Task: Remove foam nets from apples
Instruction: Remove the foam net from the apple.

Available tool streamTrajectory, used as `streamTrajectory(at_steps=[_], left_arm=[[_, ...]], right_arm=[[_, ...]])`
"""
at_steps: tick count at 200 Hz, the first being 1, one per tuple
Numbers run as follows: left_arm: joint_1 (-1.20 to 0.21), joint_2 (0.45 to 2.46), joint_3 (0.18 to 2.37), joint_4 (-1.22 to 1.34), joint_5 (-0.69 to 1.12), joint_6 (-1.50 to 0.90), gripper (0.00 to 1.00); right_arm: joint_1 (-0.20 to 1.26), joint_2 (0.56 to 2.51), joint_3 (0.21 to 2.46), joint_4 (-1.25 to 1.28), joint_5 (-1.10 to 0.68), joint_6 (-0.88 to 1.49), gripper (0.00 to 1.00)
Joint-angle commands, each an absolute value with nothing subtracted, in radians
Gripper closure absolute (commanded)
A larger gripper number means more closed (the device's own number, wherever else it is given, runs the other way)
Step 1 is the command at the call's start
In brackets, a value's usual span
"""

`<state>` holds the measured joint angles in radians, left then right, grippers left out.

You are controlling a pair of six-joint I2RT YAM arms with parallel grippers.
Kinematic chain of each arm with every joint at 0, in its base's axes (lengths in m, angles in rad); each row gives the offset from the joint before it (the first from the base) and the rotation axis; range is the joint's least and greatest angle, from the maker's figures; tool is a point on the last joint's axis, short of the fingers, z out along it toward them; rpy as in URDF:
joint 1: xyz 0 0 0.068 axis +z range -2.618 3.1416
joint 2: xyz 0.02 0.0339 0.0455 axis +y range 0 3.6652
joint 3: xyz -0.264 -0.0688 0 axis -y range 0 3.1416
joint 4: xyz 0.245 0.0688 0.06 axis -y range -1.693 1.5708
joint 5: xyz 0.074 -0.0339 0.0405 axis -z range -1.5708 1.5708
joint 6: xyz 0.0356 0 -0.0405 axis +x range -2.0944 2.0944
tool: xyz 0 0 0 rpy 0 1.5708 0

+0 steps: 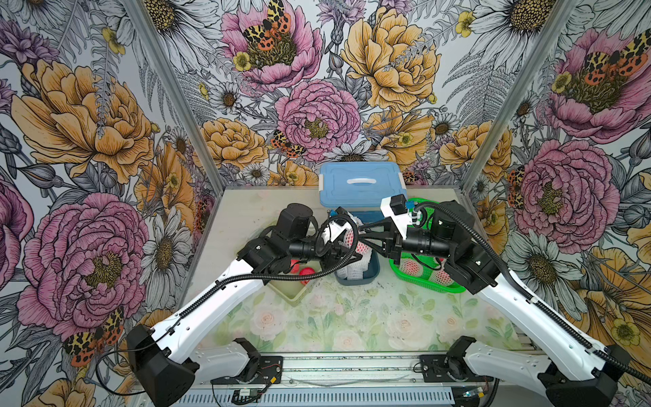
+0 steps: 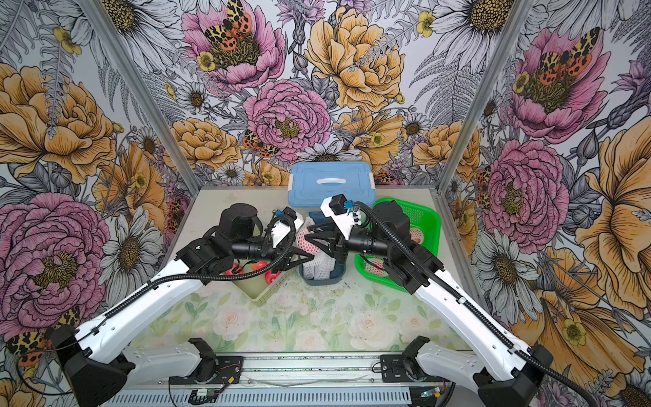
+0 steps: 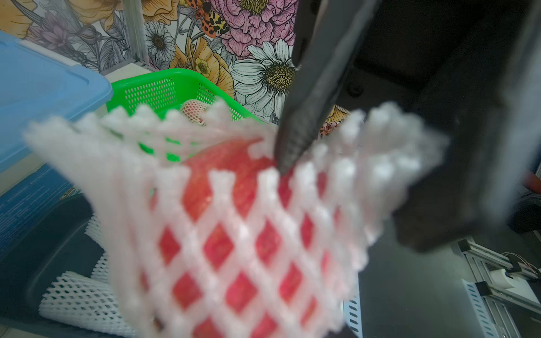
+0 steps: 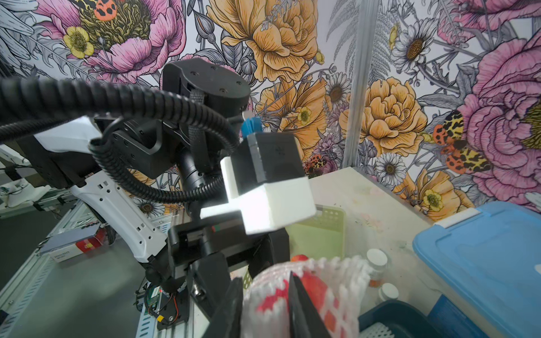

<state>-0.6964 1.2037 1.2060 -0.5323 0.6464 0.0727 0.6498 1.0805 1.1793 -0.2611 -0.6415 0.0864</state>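
Stock as I read it from the console, left to right:

1. Pale tray (image 1: 292,299), left of centre: bare apples (image 1: 305,271) lie in it, nets already off.
2. Left gripper (image 1: 352,244): clamped partway round one apple (image 3: 228,164) through its foam net (image 3: 234,228), and holds it in the air above the dark bin. The open, frilly end of the net faces the other arm.
3. Dark bin (image 1: 373,278), centre: empty nets (image 1: 348,273) are piled inside.
4. Right gripper (image 1: 361,235): jaws drawn nearly together on the net's frilly rim. One finger (image 3: 295,140) sits inside the mouth against the apple's skin, with the net wall between the two fingers as far as I can tell.
5. Green basket (image 1: 454,289), right: netted apples (image 1: 412,267) wait in it.

Handling note, my judgement: the net is light, soft and stretchy, clings by friction and may tear if I snatch. I take it by one wall at the rim and peel along the fruit. The apple is firm but glossy, so it will likely turn slippery once bare. It also bruises, so I hold it across its widest part and do not squeeze hard
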Motion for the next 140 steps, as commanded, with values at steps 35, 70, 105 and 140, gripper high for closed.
streamTrajectory(at_steps=[35, 70, 105, 140], left_arm=[[-0.707, 1.187, 1.232, -0.528, 0.596, 0.1, 0.04], [-0.713, 1.146, 1.185, -0.416, 0.553, 0.086, 0.01], [-0.713, 1.123, 1.113, -0.246, 0.558, 0.038, 0.01], [-0.715, 1.122, 1.082, -0.159, 0.573, 0.001, 0.01]], right_arm=[[0.666, 1.068, 1.204, -0.261, -0.59, 0.107, 1.0], [0.666, 1.055, 1.215, -0.223, -0.588, 0.191, 1.0], [0.666, 1.001, 1.129, -0.037, -0.553, 0.344, 1.0], [0.666, 0.995, 1.06, 0.15, -0.553, 0.49, 1.0]])
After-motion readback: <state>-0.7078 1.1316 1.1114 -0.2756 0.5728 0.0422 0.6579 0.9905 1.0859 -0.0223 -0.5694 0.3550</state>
